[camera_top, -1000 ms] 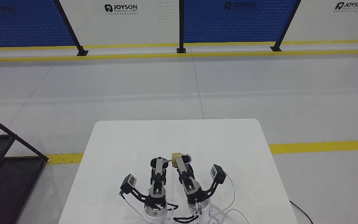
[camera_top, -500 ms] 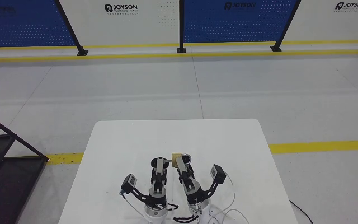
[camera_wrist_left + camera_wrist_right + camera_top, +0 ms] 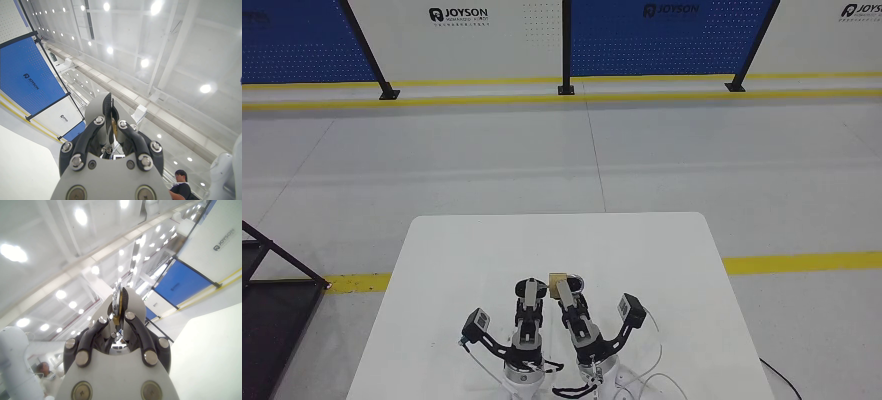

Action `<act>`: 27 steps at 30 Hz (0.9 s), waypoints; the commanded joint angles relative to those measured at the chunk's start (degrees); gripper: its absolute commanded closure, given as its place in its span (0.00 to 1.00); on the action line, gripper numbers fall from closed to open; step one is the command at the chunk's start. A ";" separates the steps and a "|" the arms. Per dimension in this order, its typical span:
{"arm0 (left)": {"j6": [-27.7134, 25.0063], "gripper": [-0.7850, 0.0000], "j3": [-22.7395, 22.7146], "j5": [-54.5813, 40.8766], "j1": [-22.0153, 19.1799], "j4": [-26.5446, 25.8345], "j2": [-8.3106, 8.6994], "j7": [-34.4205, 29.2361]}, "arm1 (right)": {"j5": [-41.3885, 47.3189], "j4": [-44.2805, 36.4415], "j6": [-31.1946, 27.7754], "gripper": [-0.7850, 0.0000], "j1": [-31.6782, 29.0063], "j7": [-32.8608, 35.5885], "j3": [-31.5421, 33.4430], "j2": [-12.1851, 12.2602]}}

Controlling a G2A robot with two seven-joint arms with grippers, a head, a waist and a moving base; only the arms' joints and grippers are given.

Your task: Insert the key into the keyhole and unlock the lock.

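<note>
Overhead, both grippers pointed upward, side by side above the near part of the white table (image 3: 642, 250). Left gripper (image 3: 112, 102) was closed tight on a small brass key (image 3: 114, 126) between its pads. Right gripper (image 3: 120, 296) was clamped on the brass padlock (image 3: 116, 303), just beside the left; contact between key and padlock unclear.

Bright all over. Round ceiling lamps (image 3: 205, 88) glaring white in both wrist views. Even, soft light on the white table (image 3: 642, 250).
</note>
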 commanded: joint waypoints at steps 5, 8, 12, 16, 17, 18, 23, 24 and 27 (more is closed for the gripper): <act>0.40 1.00 0.46 1.70 -0.33 0.27 0.16 0.44 | 0.00 0.00 0.00 1.00 0.00 0.00 0.00 0.00; 0.62 1.00 0.66 1.61 -0.47 0.27 0.23 0.66 | 0.00 0.00 0.00 1.00 0.00 0.00 0.00 0.00; 0.91 0.75 0.91 1.63 -0.63 0.33 0.34 0.95 | 0.00 0.00 0.00 1.00 0.00 0.00 0.00 0.00; 1.15 0.47 1.09 1.52 -0.76 0.45 0.45 1.19 | 0.00 0.00 0.00 1.00 0.00 0.00 0.00 0.00; 1.18 0.43 1.13 1.48 -0.78 0.46 0.48 1.22 | 0.00 0.00 0.00 1.00 0.00 0.00 0.00 0.00; 1.25 0.44 1.15 1.37 -0.77 0.41 0.50 1.29 | 0.00 0.00 0.00 1.00 0.00 0.00 0.00 0.00; 1.34 0.44 1.26 1.27 -0.76 0.30 0.65 1.38 | 0.00 0.00 0.00 1.00 0.00 0.00 0.00 0.00; 1.36 0.45 1.26 1.25 -0.74 0.27 0.68 1.40 | 0.00 0.00 0.00 1.00 0.00 0.00 0.00 0.00; 1.34 0.47 1.04 1.26 -0.38 -0.03 0.83 1.38 | 0.00 0.00 0.00 1.00 0.00 0.00 0.00 0.00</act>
